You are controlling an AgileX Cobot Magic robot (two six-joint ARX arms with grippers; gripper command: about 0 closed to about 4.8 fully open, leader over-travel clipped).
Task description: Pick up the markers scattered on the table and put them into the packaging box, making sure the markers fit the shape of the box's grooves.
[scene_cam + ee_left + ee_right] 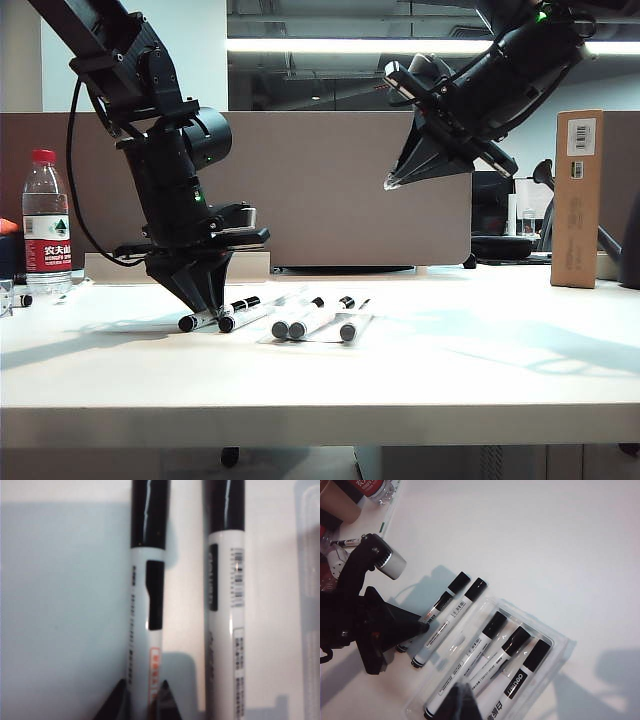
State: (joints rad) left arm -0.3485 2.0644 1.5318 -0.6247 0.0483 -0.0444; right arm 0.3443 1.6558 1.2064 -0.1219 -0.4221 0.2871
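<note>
Dark fingertips of the left gripper pinch narrowly on a marker with a smooth white barrel lying on the table; its ends run out of the wrist view. Beside it lies a second loose marker. Three more fill grooves of the clear packaging box, its edges faint. Overhead, the right gripper hangs with jaws together.

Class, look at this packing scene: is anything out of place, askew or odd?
Two markers lie on the table beside the packaging box, not in its grooves; three are seated. The left gripper is closed on one stray. The right gripper hangs above, shut.
</note>
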